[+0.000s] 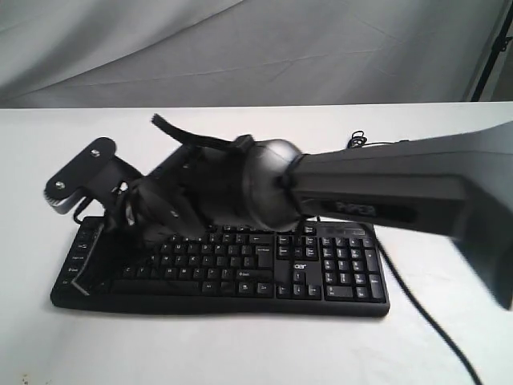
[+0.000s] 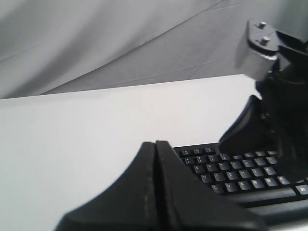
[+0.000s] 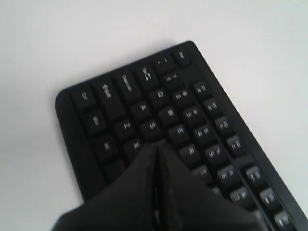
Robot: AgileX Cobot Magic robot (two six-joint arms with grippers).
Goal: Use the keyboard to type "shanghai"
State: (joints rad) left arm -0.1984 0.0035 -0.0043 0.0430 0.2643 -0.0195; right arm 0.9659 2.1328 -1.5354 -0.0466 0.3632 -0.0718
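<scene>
The left gripper [image 2: 156,144] is held well above the worktop, pointing nearly level, its jaws pressed together with nothing between them. The keyboard lies flat at the middle of the white worktop [image 1: 232,353], number pad to the right. The right gripper [image 3: 157,148] reaches across from the right, jaws also together and empty, tip down by the S key [image 3: 152,126]. The cable [image 1: 425,317] trails off right.
</scene>
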